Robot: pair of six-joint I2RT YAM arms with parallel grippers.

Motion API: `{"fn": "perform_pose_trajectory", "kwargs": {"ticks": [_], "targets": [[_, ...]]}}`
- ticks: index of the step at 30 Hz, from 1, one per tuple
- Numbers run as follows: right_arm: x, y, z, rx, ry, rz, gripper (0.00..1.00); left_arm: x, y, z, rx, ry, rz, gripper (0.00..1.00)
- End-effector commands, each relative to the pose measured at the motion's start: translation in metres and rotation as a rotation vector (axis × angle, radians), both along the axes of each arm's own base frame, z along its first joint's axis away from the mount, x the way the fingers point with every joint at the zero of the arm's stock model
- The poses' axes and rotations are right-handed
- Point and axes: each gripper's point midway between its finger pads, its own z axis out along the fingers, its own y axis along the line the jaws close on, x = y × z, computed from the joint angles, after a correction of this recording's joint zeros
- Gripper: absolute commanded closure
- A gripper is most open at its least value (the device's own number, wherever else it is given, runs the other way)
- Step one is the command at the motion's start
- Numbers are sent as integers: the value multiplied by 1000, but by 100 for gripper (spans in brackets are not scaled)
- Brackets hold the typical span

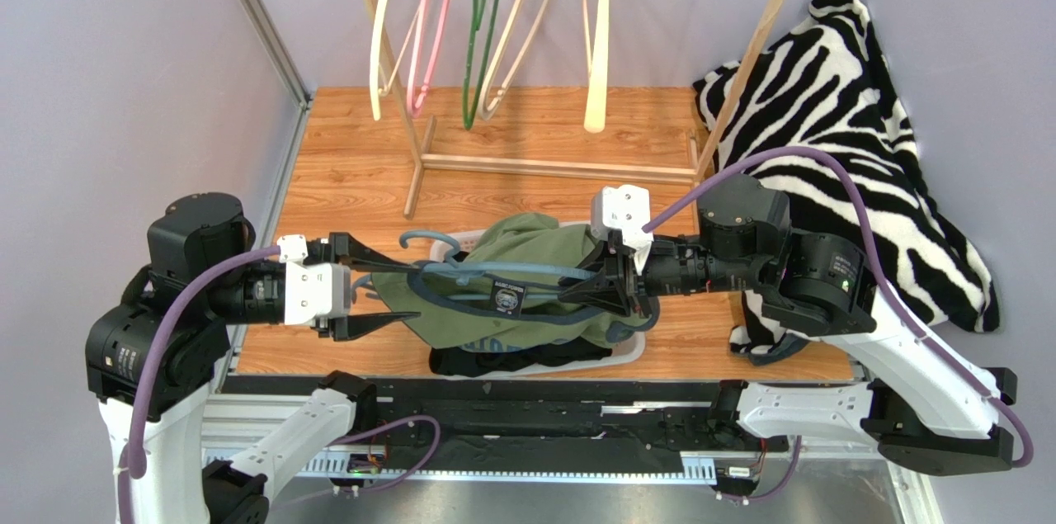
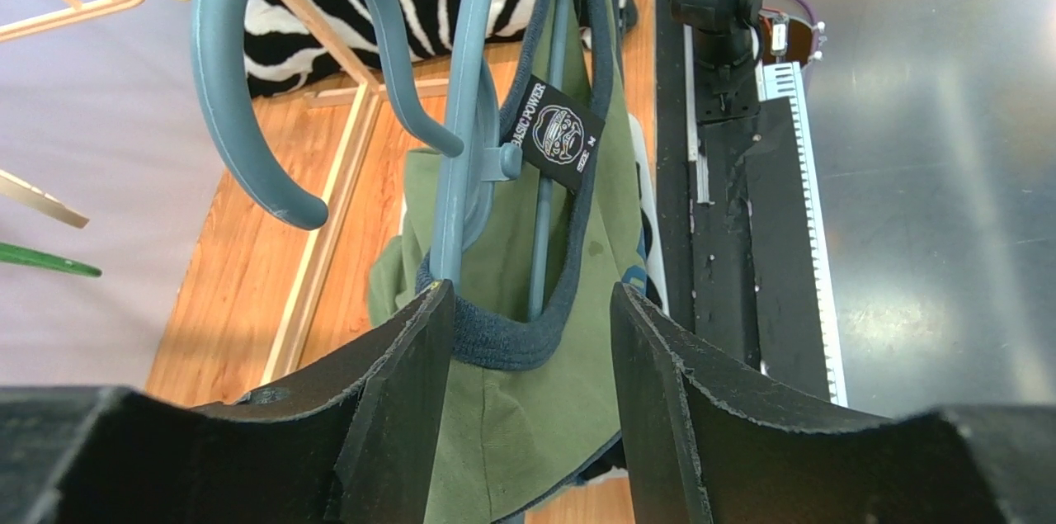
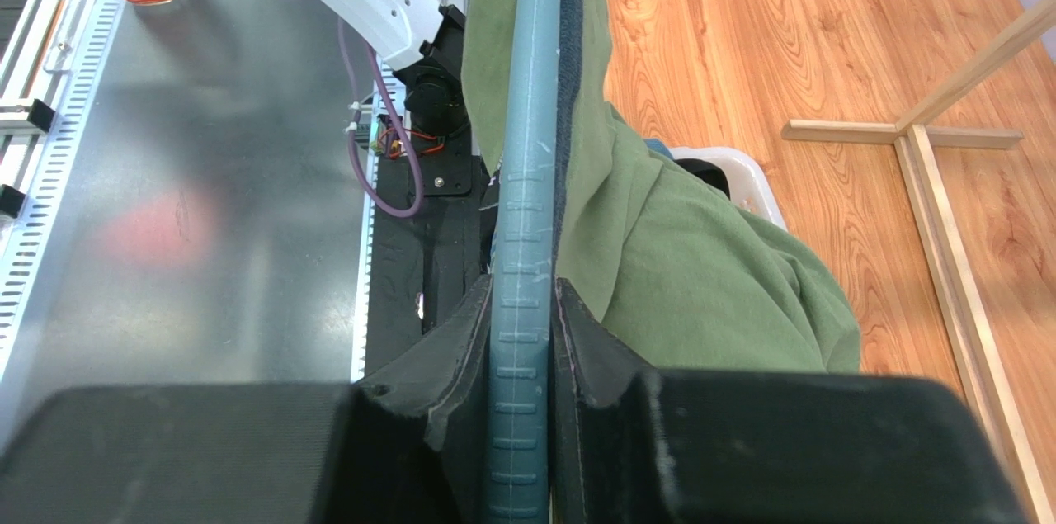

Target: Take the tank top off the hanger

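The olive-green tank top point(image 1: 536, 249) with dark navy trim hangs on a blue-grey plastic hanger point(image 1: 436, 242) held level above the table. My right gripper point(image 1: 610, 289) is shut on the hanger's bar point(image 3: 522, 215), and the green cloth point(image 3: 694, 277) drapes below the bar. My left gripper point(image 1: 394, 289) is open at the hook end. In the left wrist view its fingers point(image 2: 403, 388) stand either side of the navy neckline band point(image 2: 514, 341), the left one touching it. The hanger's hook point(image 2: 236, 91) and a black label point(image 2: 553, 132) lie just beyond the left gripper point(image 2: 531, 295).
A white basket point(image 1: 626, 355) holding dark clothes sits under the tank top. A wooden rack point(image 1: 545, 165) with several empty hangers stands behind. Zebra-print fabric point(image 1: 855, 128) lies at the right. The black rail point(image 1: 558, 398) and metal edge run along the front.
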Motion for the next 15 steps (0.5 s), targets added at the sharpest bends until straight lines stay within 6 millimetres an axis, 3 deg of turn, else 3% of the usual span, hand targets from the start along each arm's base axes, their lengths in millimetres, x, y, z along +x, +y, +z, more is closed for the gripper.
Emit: {"fn": "perform_pose_trajectory", "kwargs": {"ticks": [1,3,5,8,12,15], "targets": [[-4,-2,39,114,-77,9,100,-12,5,-22,44,123,2,41],[-7,-1,37,103,-72,17,100,-4,6,-21,47,121,49,25],[-6,0,32,80,-68,11,100,3,6,-11,30,83,79,22],[-5,1,24,55,-60,7,100,-1,8,7,1,42,92,14],[-5,2,20,48,-56,3,100,-16,13,29,-33,-22,94,11],[-6,0,22,52,-60,4,100,-15,19,26,-12,-50,130,11]]}}
